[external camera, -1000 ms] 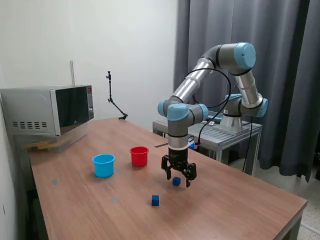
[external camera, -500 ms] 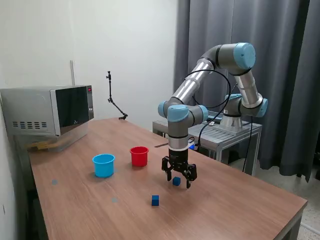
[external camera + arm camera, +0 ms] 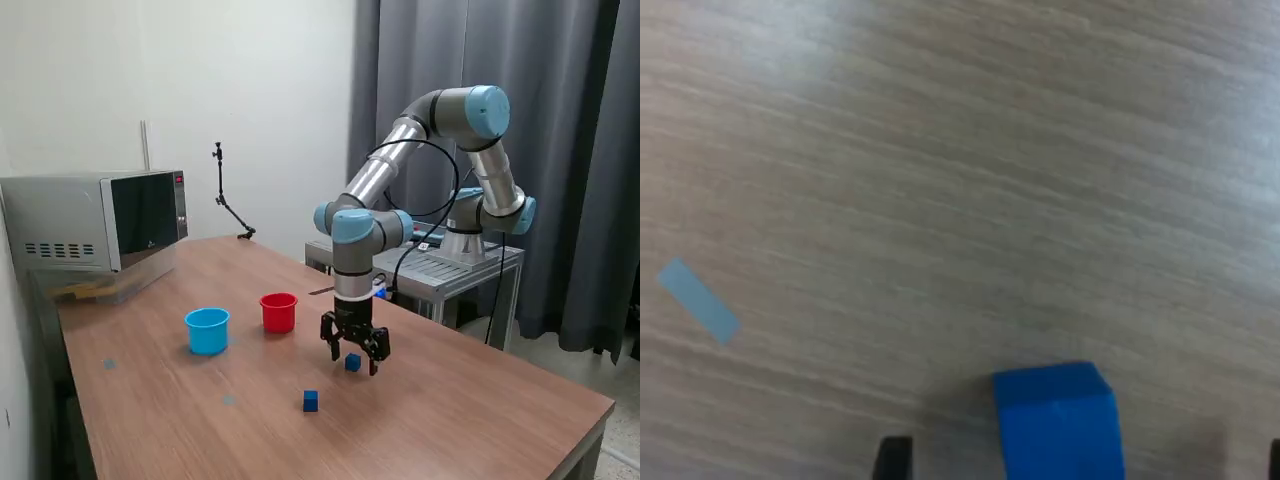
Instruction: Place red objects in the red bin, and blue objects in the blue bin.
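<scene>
Exterior view: wooden desk (image 3: 200, 420), white wall, grey curtain (image 3: 560, 120) behind the arm. Microwave (image 3: 95, 232) at the desk's far corner on the exterior view's left. Light blue cup (image 3: 207, 330) and red cup (image 3: 278, 312) stand near each other. Claw (image 3: 354, 362) hangs fingers apart around one blue cube (image 3: 352, 362); second blue cube (image 3: 310, 401) sits nearer the camera, apart.

Wrist view: blue cube (image 3: 1058, 420) on wood grain between the dark fingertips (image 3: 894, 458), not touching. Pale tape strip (image 3: 698, 300) on the desk.

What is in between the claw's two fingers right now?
A blue cube sits on the wooden table between the open claw fingers, best seen in the wrist view. They are not touching it yet.
</scene>
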Tool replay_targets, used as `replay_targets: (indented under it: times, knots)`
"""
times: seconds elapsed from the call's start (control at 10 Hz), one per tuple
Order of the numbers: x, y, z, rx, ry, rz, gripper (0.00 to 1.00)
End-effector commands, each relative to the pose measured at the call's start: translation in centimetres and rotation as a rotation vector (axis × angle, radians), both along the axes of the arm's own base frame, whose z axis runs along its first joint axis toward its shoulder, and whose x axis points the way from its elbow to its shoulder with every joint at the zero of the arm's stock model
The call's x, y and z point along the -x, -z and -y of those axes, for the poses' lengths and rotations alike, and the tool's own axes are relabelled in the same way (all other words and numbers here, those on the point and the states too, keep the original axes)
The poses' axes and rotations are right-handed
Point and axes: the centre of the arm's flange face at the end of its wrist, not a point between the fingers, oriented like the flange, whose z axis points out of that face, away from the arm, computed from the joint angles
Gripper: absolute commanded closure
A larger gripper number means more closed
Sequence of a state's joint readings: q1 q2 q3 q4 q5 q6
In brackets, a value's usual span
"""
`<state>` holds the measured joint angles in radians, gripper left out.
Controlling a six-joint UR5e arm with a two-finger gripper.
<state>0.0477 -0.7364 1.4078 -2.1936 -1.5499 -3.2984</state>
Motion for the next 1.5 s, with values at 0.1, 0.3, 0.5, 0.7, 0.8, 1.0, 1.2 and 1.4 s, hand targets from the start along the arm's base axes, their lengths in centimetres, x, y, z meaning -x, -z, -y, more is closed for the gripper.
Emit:
replay_targets:
  times: [0.1, 0.3, 0.5, 0.7, 0.8, 1.0, 1.2, 1.4]
  knots:
    - [-0.11, 0.16, -0.17, -0.004, -0.001, 0.005, 0.0]
    - [-0.16, 0.22, -0.19, -0.006, -0.001, 0.006, 0.0]
    - [-0.17, 0.13, -0.2, -0.007, -0.004, 0.006, 0.0]
    - [-0.23, -0.34, -0.53, -0.028, -0.004, 0.001, 0.0]
    - [-0.38, -0.27, -0.53, -0.028, -0.004, 0.004, 0.0]
    - [-0.62, -0.13, -0.44, -0.029, -0.006, 0.008, 0.0]
    - [-0.74, -0.38, -0.44, -0.029, -0.006, 0.007, 0.0]
    - [-0.85, -0.26, -0.45, -0.029, -0.006, 0.01, 0.0]
